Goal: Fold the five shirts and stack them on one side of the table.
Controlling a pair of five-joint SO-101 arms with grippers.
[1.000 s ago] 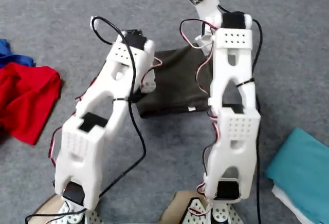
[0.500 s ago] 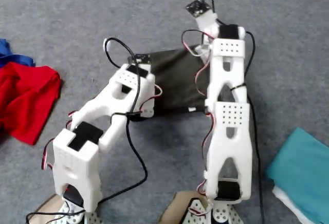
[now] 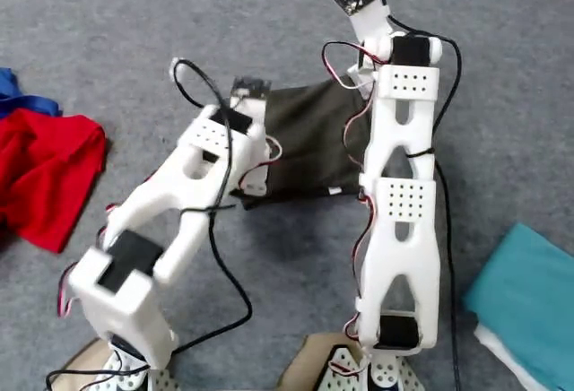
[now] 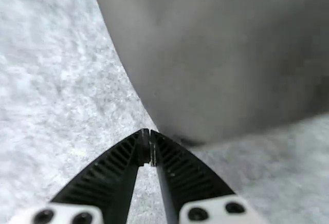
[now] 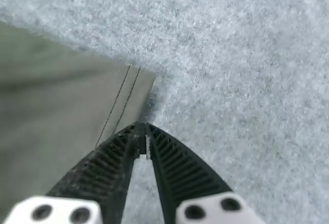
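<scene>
Left jaws clenched tip to tip, the dark shirt (image 4: 231,54) lying just beyond them on the grey surface (image 4: 46,80). Right jaws clenched at its stitched corner. Neither pinches cloth. From above, my arms hide much of it.

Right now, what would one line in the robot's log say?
left gripper: shut, at edge of dark shirt | right gripper: shut, at its corner | red shirt: crumpled
</scene>
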